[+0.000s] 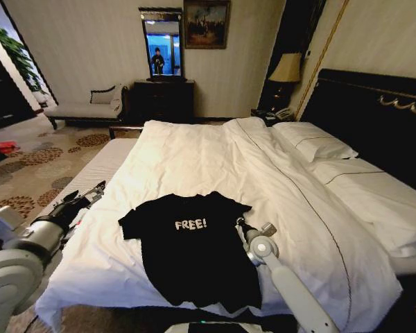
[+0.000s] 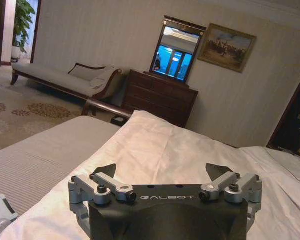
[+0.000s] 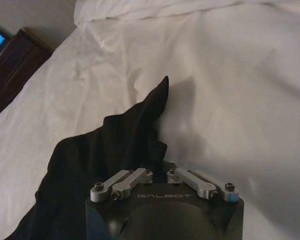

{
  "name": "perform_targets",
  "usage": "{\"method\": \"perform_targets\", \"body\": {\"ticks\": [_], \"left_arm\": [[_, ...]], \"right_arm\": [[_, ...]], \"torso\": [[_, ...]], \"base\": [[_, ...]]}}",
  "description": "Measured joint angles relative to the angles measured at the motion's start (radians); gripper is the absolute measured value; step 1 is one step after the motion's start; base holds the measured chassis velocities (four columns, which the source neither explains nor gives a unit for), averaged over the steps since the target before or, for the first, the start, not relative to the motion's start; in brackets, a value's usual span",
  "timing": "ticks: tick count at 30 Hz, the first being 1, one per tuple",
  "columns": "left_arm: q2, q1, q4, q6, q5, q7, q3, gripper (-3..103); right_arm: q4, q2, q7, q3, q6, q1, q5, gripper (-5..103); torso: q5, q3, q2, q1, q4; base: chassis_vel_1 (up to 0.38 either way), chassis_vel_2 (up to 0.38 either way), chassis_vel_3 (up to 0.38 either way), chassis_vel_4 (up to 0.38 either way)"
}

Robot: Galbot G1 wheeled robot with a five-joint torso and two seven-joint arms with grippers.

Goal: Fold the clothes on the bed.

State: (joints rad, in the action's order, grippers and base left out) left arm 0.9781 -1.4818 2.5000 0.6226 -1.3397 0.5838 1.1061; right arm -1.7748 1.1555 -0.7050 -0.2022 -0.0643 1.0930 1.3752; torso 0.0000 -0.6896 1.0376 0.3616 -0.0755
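Note:
The clothes, a black T-shirt (image 1: 191,250) with white "FREE!" on the chest, lie spread flat near the front of the bed's white duvet (image 1: 208,159). My right gripper (image 1: 240,223) sits at the shirt's right sleeve. In the right wrist view this gripper (image 3: 159,166) is shut on the bunched black fabric (image 3: 115,145), and the sleeve's corner rises to a point beyond it. My left gripper (image 1: 93,189) hovers by the bed's left edge, apart from the shirt. The left wrist view shows it (image 2: 162,170) open, with nothing between its fingers (image 2: 106,171).
White pillows (image 1: 315,142) lie against the dark headboard (image 1: 374,111) on the right. A dark dresser (image 1: 163,97) with a mirror and a pale chaise bench (image 1: 83,109) stand along the far wall. Patterned carpet (image 1: 35,166) stretches left of the bed.

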Motion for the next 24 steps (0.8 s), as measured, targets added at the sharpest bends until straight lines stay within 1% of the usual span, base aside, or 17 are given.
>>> {"method": "perform_targets", "body": {"ticks": [2, 3, 5, 8, 10, 11, 12, 14, 15, 16, 17, 19, 20, 21, 22, 24], "left_arm": [[0.000, 0.000, 0.000, 0.000, 0.001, 0.000, 0.000, 100], [0.000, 0.000, 0.000, 0.000, 0.001, 0.000, -0.001, 100], [0.000, 0.000, 0.000, 0.000, 0.002, -0.001, -0.001, 100], [0.002, 0.000, 0.000, 0.000, 0.002, -0.001, -0.001, 100], [0.007, -0.001, 0.000, 0.000, 0.004, -0.001, -0.002, 100], [0.007, -0.001, 0.000, 0.000, 0.004, -0.001, -0.002, 100], [0.009, -0.001, 0.000, 0.000, 0.006, -0.001, -0.004, 100], [0.013, -0.005, 0.000, 0.000, 0.012, -0.002, -0.008, 100], [0.014, -0.006, 0.000, 0.000, 0.014, -0.002, -0.009, 100], [0.014, -0.006, 0.000, 0.000, 0.014, -0.002, -0.009, 100], [0.014, -0.011, 0.000, 0.000, 0.016, -0.003, -0.008, 100], [0.014, -0.018, 0.000, 0.000, 0.017, -0.003, -0.002, 100], [0.014, -0.018, 0.000, 0.000, 0.017, -0.003, -0.002, 100], [0.013, -0.021, 0.000, 0.000, 0.017, -0.003, 0.001, 100], [0.013, -0.026, 0.000, 0.000, 0.017, -0.003, 0.008, 100], [0.013, -0.032, 0.000, 0.000, 0.017, -0.003, 0.012, 100]], "right_arm": [[0.000, 0.001, 0.003, -0.001, 0.006, 0.001, -0.006, 9], [0.000, 0.001, 0.009, -0.004, 0.026, 0.002, -0.020, 4], [-0.006, 0.001, 0.014, -0.013, 0.060, 0.008, -0.038, 1], [-0.023, -0.002, 0.021, -0.020, 0.087, 0.018, -0.054, 0], [-0.066, -0.010, 0.055, -0.020, 0.120, 0.046, -0.092, 0], [-0.066, -0.010, 0.055, -0.020, 0.120, 0.046, -0.092, 0], [-0.077, -0.012, 0.074, -0.014, 0.129, 0.056, -0.108, 0], [-0.095, -0.014, 0.146, 0.026, 0.158, 0.074, -0.162, 0], [-0.095, -0.014, 0.165, 0.041, 0.166, 0.074, -0.178, 0], [-0.095, -0.014, 0.165, 0.041, 0.166, 0.074, -0.178, 0], [-0.083, -0.011, 0.215, 0.085, 0.188, 0.067, -0.221, 0], [-0.048, -0.001, 0.290, 0.146, 0.217, 0.048, -0.276, 0], [-0.048, -0.001, 0.290, 0.146, 0.217, 0.048, -0.276, 0], [-0.036, 0.003, 0.313, 0.166, 0.225, 0.042, -0.292, 0], [-0.013, 0.008, 0.369, 0.211, 0.237, 0.032, -0.323, 0], [0.007, 0.007, 0.417, 0.251, 0.242, 0.024, -0.345, 0]], "torso": [[0.0000, 0.000, 0.000, 0.000, 0.0000], [0.0000, 0.000, 0.000, 0.000, 0.0001], [0.0001, 0.000, 0.000, 0.000, 0.0000], [0.0000, 0.000, 0.000, 0.000, 0.0000], [0.0000, 0.000, 0.000, 0.000, -0.0001], [0.0000, 0.000, 0.000, 0.000, -0.0001], [-0.0002, 0.000, 0.000, 0.000, -0.0001], [-0.0001, 0.000, 0.000, 0.000, -0.0004], [-0.0001, 0.000, 0.000, 0.000, -0.0002], [-0.0001, 0.000, 0.000, 0.000, -0.0002], [-0.0002, 0.000, 0.000, 0.000, -0.0002], [0.0000, 0.000, 0.000, 0.000, 0.0003], [0.0000, 0.000, 0.000, 0.000, 0.0003], [-0.0001, 0.000, 0.000, 0.000, 0.0003], [0.0000, 0.000, 0.000, 0.000, 0.0002], [-0.0001, 0.000, 0.000, 0.000, 0.0000]], "base": [[0.000, 0.000, 0.000, 0.000], [0.000, 0.000, 0.000, 0.000], [0.000, 0.000, 0.000, 0.000], [0.000, 0.000, 0.000, 0.000], [0.000, 0.000, 0.000, 0.000], [0.000, 0.000, 0.000, 0.000], [0.000, 0.000, 0.000, 0.000], [0.000, 0.000, 0.000, 0.000], [0.000, 0.000, 0.000, 0.000], [0.000, 0.000, 0.000, 0.000], [0.000, 0.000, 0.000, 0.000], [0.000, 0.000, 0.000, 0.000], [0.000, 0.000, 0.000, 0.000], [0.000, 0.000, 0.000, 0.000], [0.000, 0.000, 0.000, 0.000], [0.000, 0.000, 0.000, 0.000]]}}
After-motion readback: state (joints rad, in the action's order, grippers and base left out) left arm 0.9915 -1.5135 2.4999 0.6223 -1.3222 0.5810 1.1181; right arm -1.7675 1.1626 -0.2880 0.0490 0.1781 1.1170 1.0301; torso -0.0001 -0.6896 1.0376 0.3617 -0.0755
